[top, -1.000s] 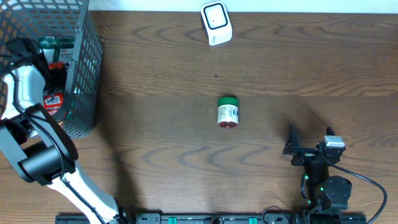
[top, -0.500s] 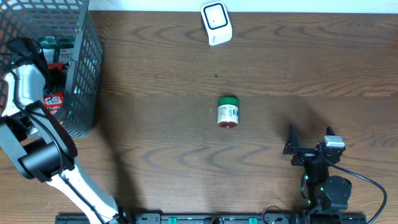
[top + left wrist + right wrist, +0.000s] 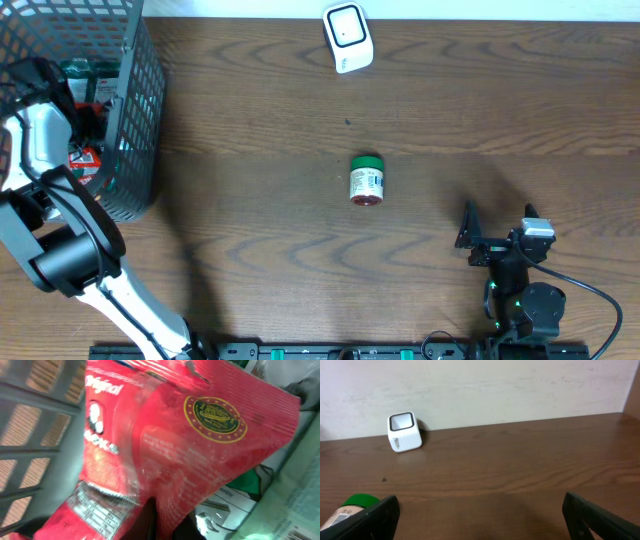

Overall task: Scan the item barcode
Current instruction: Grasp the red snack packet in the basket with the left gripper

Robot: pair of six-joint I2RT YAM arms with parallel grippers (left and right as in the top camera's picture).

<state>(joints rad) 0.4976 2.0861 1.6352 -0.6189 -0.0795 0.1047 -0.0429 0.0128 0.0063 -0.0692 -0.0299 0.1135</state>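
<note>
Apparently left gripper, deep in the basket, is pinched shut on a red packet to lift it for scanning; right gripper gapes wide, empty.

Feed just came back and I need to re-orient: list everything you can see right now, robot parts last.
basket: one, dark grey plastic, far-left of table
red packet: one, red, inside basket
other packages: count unclear, green and white, inside basket
jar: one, green lid, lying mid-table
scanner: one, white, table's far edge
table: one, brown wood
left gripper: shut on red packet, inside basket
right gripper: open, empty, near-right of table
</note>
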